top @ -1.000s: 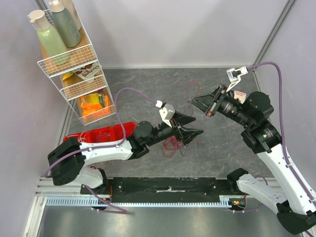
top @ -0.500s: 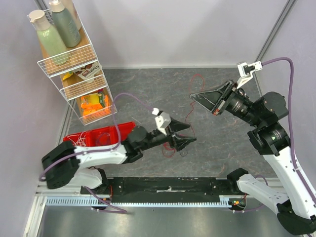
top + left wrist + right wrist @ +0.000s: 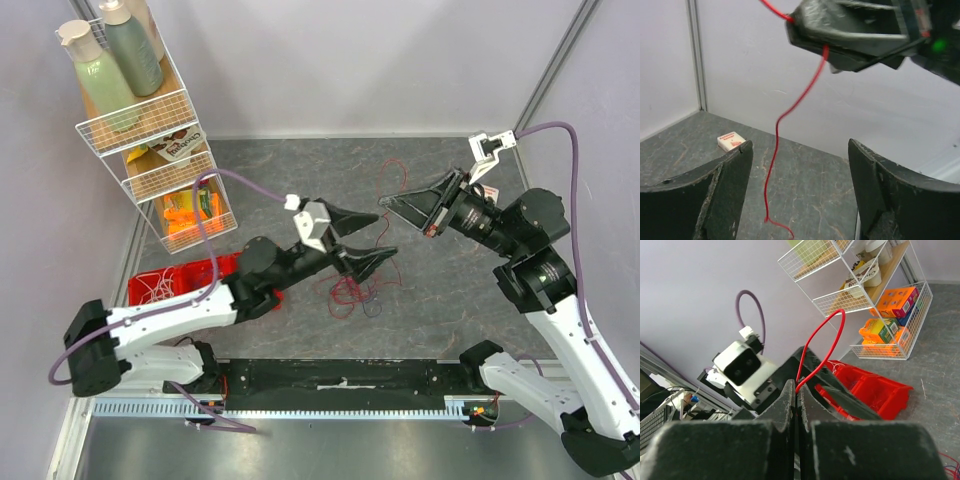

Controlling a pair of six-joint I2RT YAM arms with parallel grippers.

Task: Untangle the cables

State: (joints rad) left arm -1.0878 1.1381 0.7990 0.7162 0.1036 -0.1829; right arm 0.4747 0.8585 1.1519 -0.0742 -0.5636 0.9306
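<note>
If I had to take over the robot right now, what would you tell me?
Right gripper: fingers shut on one thin red cable, held above the dark grey table.
Left gripper: open, empty, facing that hanging cable.
Tangled pile of red and dark purple cables: on the table, by the left gripper.
Done: one red strand raised, lower end on the table.
Left to do: free it, then separate the rest.

White links (image 3: pixel 165 318), black joints (image 3: pixel 540 212), lilac hoses (image 3: pixel 240 175); matte black claw fingers (image 3: pixel 700 200)
</note>
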